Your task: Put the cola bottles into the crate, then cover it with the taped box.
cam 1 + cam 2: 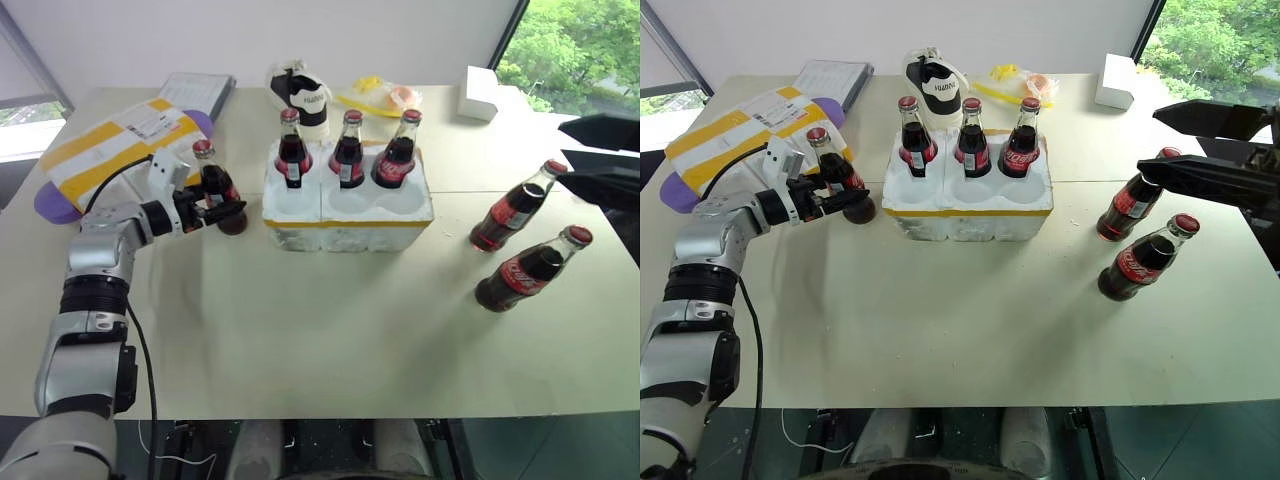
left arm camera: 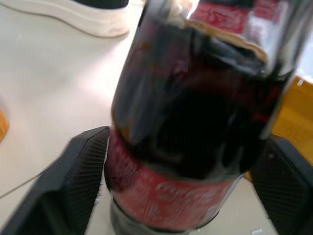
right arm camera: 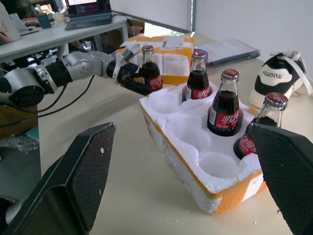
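**Left gripper closing around a fourth bottle beside the crate**

The white styrofoam crate with six round wells and a yellow tape band [image 1: 345, 215] is sitting mid-table, carrying three small glass cola bottles with red labels and caps [image 1: 347, 150] upright in its far row; the three near wells are standing empty. The white styrofoam taped box with yellow stripes and a shipping label [image 1: 105, 150] is lying well to the crate's left, on something purple. Two more cola bottles [image 1: 515, 212] are standing near the right gripper [image 3: 186, 161], whose fingers are standing wide apart, grasping nothing.

The left gripper [image 1: 222, 210] is straddling a sixth bottle [image 1: 214, 180] standing just left of the crate. The fingers [image 2: 78, 166] are flanking its lower body at the label; whether they are already pressing the glass cannot be told.

The glass is likely weighty, rigid, smooth and breakable, so a firm hold on the label band seems wisest. The styrofoam probably dents easily.

The bottle's base and cap are being cut off in the left wrist view.
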Available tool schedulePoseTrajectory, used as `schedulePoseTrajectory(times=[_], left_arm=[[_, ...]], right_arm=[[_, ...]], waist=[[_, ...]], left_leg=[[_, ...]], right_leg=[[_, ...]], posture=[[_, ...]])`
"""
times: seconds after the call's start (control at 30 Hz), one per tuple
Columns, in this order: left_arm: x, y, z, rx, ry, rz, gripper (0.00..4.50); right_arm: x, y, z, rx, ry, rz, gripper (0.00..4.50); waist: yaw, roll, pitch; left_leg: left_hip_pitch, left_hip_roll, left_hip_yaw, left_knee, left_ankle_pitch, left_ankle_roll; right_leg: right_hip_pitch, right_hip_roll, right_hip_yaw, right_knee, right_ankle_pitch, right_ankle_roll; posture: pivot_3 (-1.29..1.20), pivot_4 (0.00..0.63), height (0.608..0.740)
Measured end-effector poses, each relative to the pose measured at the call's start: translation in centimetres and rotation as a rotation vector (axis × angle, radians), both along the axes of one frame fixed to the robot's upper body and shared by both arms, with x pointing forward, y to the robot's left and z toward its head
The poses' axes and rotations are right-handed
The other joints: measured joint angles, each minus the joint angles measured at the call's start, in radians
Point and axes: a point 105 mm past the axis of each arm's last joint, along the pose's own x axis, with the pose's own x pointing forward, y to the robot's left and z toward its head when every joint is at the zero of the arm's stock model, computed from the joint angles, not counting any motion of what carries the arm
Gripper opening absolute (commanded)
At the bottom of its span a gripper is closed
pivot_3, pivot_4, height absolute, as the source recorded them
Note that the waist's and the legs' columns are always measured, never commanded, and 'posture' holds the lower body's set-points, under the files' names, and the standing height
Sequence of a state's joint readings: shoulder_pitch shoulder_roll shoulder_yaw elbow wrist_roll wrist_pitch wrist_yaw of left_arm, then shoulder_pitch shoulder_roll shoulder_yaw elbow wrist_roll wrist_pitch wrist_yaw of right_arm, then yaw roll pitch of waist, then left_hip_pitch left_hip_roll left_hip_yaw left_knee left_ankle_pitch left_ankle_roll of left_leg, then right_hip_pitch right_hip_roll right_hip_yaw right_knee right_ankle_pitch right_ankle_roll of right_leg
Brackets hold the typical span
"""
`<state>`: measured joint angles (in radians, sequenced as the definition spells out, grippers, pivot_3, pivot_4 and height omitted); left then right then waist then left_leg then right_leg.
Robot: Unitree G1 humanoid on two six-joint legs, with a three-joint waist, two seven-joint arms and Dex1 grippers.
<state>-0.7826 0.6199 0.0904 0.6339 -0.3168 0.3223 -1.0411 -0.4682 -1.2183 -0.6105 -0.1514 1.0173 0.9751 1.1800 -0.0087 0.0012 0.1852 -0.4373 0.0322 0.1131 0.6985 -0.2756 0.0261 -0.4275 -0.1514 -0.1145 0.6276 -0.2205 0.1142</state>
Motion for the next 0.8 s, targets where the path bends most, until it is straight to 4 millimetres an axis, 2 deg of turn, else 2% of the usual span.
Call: schedulePoseTrajectory(times=[0.17, 0.27, 0.3, 0.47, 0.53, 0.57, 0.67, 0.8], left_arm=[[-0.2, 0.0, 0.1, 0.016, 0.005, -0.027, 2.83], [-0.8, -0.2, 1.7, 0.028, 0.034, -0.093, 2.83], [-0.9, -0.6, 2.8, 0.021, 0.024, -0.119, 2.83], [-2.2, -3.9, 11.2, 0.004, -0.131, -0.319, 2.83], [-2.8, -5.2, 13.7, 0.007, -0.182, -0.393, 2.83], [-3.0, -5.7, 14.2, 0.005, -0.192, -0.417, 2.83], [-3.0, -8.1, 14.6, 0.0, -0.185, -0.511, 2.83], [-2.4, -10.0, 12.3, 0.044, -0.119, -0.567, 2.83]], right_arm=[[0.1, 0.0, 0.1, 0.01, -0.004, -0.01, 4.5], [0.3, -0.1, -0.3, 0.019, 0.007, -0.016, 4.5], [0.3, -0.2, -0.5, 0.021, 0.016, -0.019, 4.5], [0.4, -0.2, -1.1, 0.014, 0.03, -0.026, 4.5], [0.4, -0.2, -1.5, 0.005, 0.038, -0.031, 4.5], [0.4, -0.3, -1.6, 0.005, 0.041, -0.035, 4.5], [0.3, -0.4, -2.0, -0.002, 0.044, -0.047, 4.5], [0.2, -0.4, -2.4, -0.008, 0.048, -0.062, 4.5]], waist=[[0.0, -0.001, 0.001], [0.0, -0.007, 0.004], [0.002, -0.009, 0.005], [0.023, -0.011, 0.007], [0.024, -0.011, 0.007], [0.024, -0.011, 0.007], [0.023, -0.011, 0.007], [0.019, -0.011, 0.007]], left_leg=[[-0.001, 0.0, 0.0, 0.0, 0.0, 0.0], [-0.004, 0.0, -0.001, 0.001, 0.001, -0.001], [-0.005, 0.0, -0.002, 0.001, 0.001, -0.001], [-0.006, -0.001, -0.001, 0.002, 0.001, -0.001], [-0.006, -0.001, 0.001, 0.002, 0.001, -0.002], [-0.006, -0.001, 0.001, 0.002, 0.001, -0.002], [-0.006, -0.001, 0.001, 0.002, 0.001, -0.001], [-0.005, -0.001, 0.002, 0.002, 0.002, -0.002]], right_leg=[[0.0, 0.0, 0.0, 0.0, 0.0, 0.0], [-0.003, 0.001, 0.0, 0.001, 0.0, 0.0], [-0.004, 0.0, -0.001, 0.001, 0.0, 0.0], [-0.003, 0.0, -0.001, 0.001, 0.0, 0.001], [-0.003, 0.001, -0.002, 0.001, 0.0, 0.001], [-0.003, 0.001, -0.002, 0.001, 0.0, 0.002], [-0.003, 0.001, -0.002, 0.001, 0.0, 0.002], [-0.003, 0.001, -0.002, 0.001, 0.0, 0.002]], posture=[[0.0, 0.15, 0.74], [0.0, 0.15, 0.74], [0.0, 0.15, 0.74], [0.0, 0.15, 0.74], [0.0, 0.15, 0.74], [0.0, 0.15, 0.74], [0.0, 0.15, 0.74], [0.0, 0.15, 0.74]])
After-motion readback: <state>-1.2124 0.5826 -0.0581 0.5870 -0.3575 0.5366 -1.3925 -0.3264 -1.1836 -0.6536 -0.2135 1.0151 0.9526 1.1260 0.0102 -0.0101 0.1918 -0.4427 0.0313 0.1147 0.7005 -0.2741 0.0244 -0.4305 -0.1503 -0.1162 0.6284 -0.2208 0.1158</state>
